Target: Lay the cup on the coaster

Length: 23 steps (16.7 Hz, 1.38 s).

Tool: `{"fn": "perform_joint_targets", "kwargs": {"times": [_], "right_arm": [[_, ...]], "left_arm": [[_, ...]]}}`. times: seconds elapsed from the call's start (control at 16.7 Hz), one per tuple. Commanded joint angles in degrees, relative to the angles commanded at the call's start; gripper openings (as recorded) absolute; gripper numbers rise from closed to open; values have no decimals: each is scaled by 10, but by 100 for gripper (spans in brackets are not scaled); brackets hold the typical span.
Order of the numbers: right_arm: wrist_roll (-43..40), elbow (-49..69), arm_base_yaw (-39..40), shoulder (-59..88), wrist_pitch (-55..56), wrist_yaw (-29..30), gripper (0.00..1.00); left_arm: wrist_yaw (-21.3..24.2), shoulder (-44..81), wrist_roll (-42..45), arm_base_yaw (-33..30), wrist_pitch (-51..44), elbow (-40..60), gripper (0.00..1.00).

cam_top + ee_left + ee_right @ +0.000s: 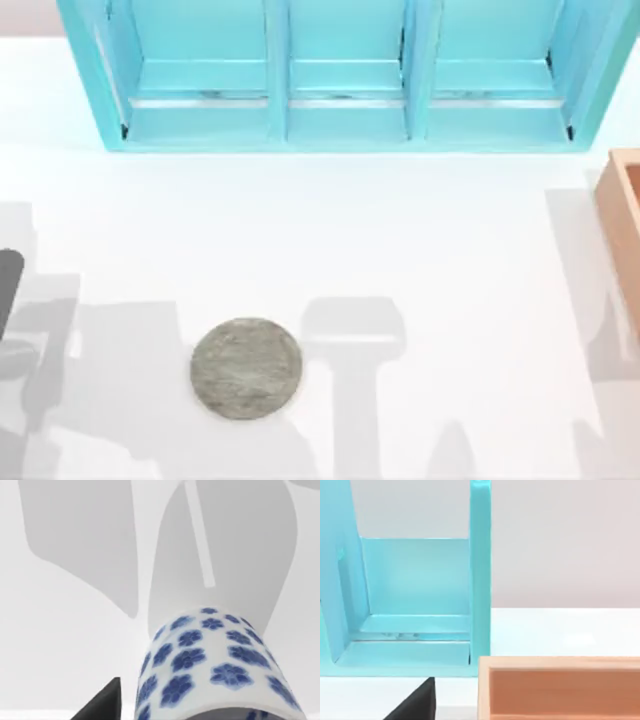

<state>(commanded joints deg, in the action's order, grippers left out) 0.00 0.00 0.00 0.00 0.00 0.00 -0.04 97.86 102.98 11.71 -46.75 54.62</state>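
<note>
Cup (215,665) close under left pincer, grip unclear; coaster (246,367) bare; teal shelf (345,75) compartments apparently bare.

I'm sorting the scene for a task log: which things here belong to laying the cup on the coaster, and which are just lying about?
Job: cup, close under the left wrist camera; coaster, bare on the table.
Bystanders: blue shelf unit at the back; orange box at the right edge.
</note>
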Motion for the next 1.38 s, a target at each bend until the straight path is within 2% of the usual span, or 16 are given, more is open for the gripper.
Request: {"fn": "perform_joint_targets", "kwargs": {"times": [0.66,1.38], "right_arm": [[0,0,0,0,0,0,100],[0,0,0,0,0,0,100]], "left_arm": [[0,0,0,0,0,0,2],[0,2,-16,-6,-3,6,0]]}}
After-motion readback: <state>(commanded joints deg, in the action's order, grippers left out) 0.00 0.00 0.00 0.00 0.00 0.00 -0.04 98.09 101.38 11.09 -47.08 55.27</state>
